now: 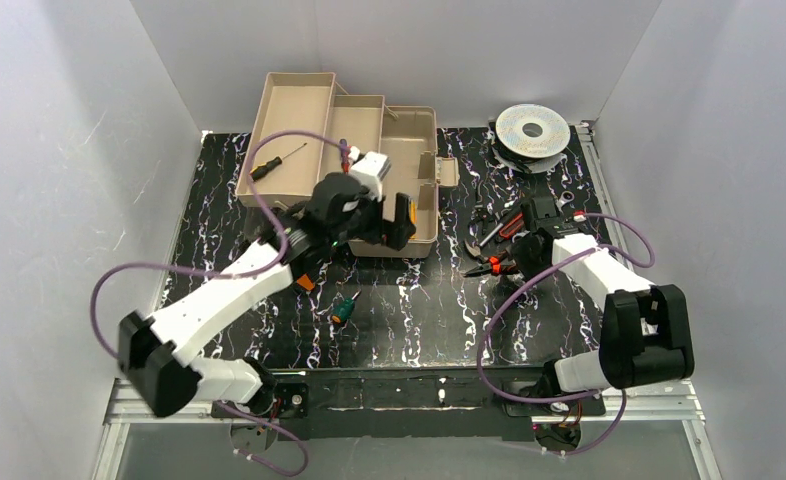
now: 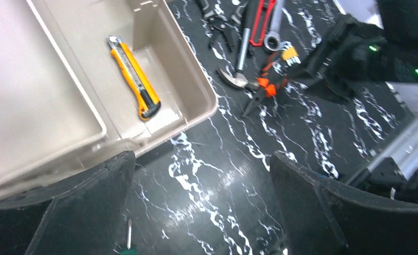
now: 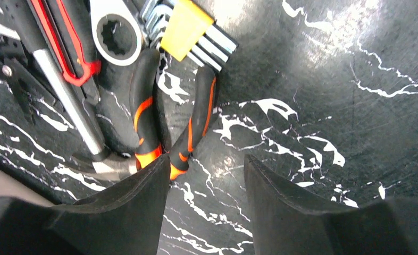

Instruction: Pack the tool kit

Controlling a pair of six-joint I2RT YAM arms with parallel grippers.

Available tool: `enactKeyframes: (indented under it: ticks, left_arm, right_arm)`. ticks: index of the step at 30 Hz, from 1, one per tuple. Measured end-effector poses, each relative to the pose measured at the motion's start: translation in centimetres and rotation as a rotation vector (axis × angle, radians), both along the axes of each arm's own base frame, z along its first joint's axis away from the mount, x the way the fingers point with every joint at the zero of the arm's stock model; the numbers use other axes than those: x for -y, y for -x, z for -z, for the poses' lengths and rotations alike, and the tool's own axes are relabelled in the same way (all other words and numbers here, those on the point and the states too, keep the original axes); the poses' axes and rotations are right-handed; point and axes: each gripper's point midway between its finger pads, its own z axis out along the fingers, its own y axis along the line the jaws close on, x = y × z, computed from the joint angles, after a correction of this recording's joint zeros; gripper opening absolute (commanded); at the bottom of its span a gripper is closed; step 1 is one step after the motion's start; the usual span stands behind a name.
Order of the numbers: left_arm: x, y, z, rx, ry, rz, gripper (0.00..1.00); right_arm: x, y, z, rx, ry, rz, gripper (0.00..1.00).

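Toolbox [image 1: 409, 135] sits open at about 11 o'clock on the surface [image 1: 419, 320], with its trays fanned out toward the back wall. The left tray has one black-handled screwdriver [image 1: 274, 163]. The near compartment has one yellow knife [image 2: 135, 77] lying flat along its floor. Nothing else in the box is clear to me, since the left arm covers a good chunk of it from above. One little green screwdriver [image 1: 342, 310] is loose on the surface around 6 o'clock from the box. At 3 o'clock there's a tangled pile: one pair of orange-and-black pliers [image 3: 148, 117], one hammer [image 2: 237, 79], one ring wrench [image 3: 115, 34] and one hex key set [image 3: 188, 26] in a yellow holder. There's also something red-handled that's cut off, so I can't name it. The silver spool [image 1: 532, 130] is up at 1 o'clock. The left gripper [image 2: 200, 159] is spread wide and empty over the box's near corner. The right gripper [image 3: 207, 162] is partway apart with part of one pliers handle between the jaws, one finger right by the pliers' handle ends.
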Motion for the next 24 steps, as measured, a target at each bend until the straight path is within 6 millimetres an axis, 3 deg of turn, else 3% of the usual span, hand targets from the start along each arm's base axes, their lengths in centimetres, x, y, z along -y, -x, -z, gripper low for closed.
enactKeyframes:
  ticks: [2,5,14,18,21,24]
  left_arm:
    - [-0.9,2.0,-0.7,0.033,0.041,0.016,0.98]
    - [-2.2,4.8,-0.1,0.047,0.078,0.051,0.98]
    - [-6.1,9.7,7.9,-0.032,0.043,0.054,0.98]
    - [-7.6,10.3,9.3,-0.05,0.021,0.003,0.97]
    - [-8.6,10.5,9.8,-0.044,0.024,-0.031,0.97]
    - [-9.4,11.1,10.6,-0.041,0.034,-0.05,0.97]
  right_arm:
    - [0.4,-0.4,0.1,-0.002,0.012,0.023,0.6]
    - [1.1,-0.9,0.5,-0.008,0.029,0.048,0.59]
    - [1.7,-1.8,2.4,-0.064,0.041,0.073,0.55]
    - [1.6,-1.8,2.8,-0.073,0.039,0.075,0.53]
    - [1.6,-1.9,2.8,-0.069,0.037,0.08,0.4]
    - [1.6,-2.1,2.9,-0.066,0.036,0.091,0.17]
